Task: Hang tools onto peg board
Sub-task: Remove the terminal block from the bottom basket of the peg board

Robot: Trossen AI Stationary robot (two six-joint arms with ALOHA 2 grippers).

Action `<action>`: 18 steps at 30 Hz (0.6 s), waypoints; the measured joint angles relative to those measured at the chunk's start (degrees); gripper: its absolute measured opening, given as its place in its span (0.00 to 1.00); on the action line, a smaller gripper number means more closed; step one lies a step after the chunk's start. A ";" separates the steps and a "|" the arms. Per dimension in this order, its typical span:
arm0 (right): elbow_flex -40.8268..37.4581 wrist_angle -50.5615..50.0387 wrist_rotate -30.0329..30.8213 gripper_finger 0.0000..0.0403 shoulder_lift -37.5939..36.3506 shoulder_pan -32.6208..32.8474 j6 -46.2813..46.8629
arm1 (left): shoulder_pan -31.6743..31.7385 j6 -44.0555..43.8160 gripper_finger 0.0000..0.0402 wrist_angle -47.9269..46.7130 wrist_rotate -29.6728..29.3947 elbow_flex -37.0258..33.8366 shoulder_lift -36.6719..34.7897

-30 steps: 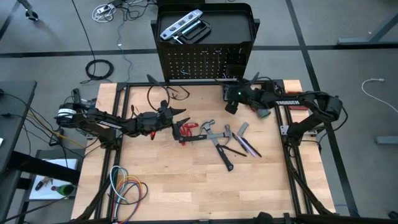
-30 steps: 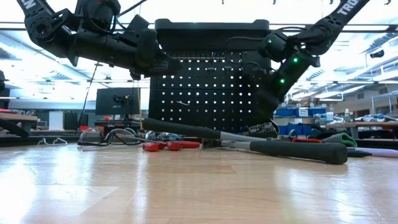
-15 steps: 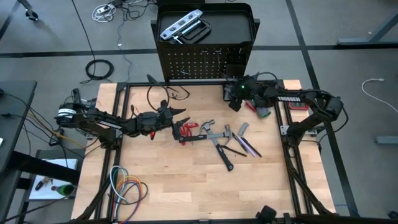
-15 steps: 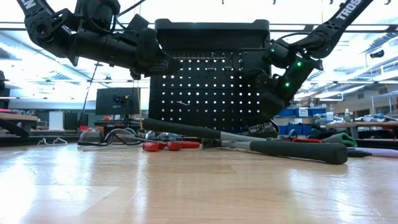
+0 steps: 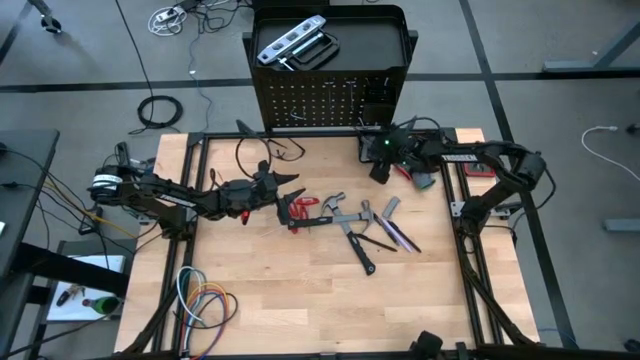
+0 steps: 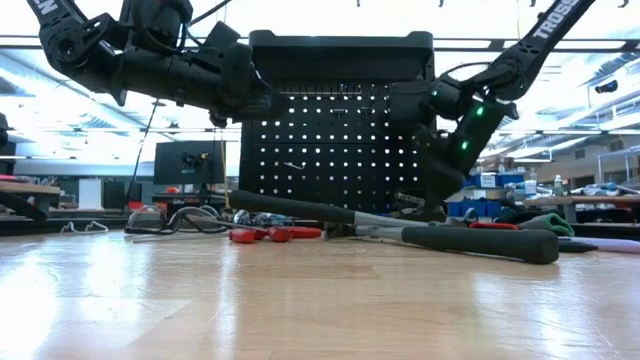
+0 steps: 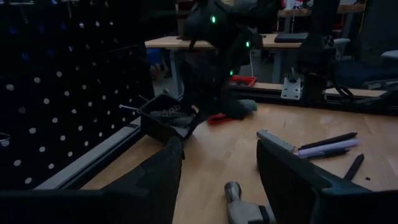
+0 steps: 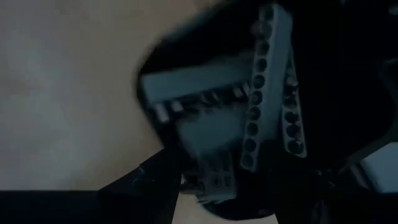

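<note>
Workshop table's still loaded: hammers [image 5: 352,222], pliers [image 5: 300,208] lie mid-table, nothing big hung on my peg board [image 5: 322,100]. Right gripper [image 5: 377,168] hovers at its foot, fingers apart, over a small box [image 7: 166,116]; left gripper [image 5: 284,189] parted, empty.

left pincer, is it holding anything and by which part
Nothing: the left pincer hangs open and empty above the table, a hammer lying below it.
</note>
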 joint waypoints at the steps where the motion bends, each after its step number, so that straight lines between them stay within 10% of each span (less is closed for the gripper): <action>1: 0.00 0.39 1.92 0.53 0.79 0.21 -0.18 | 0.00 0.00 0.51 0.05 0.00 0.00 0.00; 18: -0.11 7.60 2.34 0.27 2.21 0.97 -1.39 | 0.02 0.11 0.51 0.40 0.00 0.00 0.00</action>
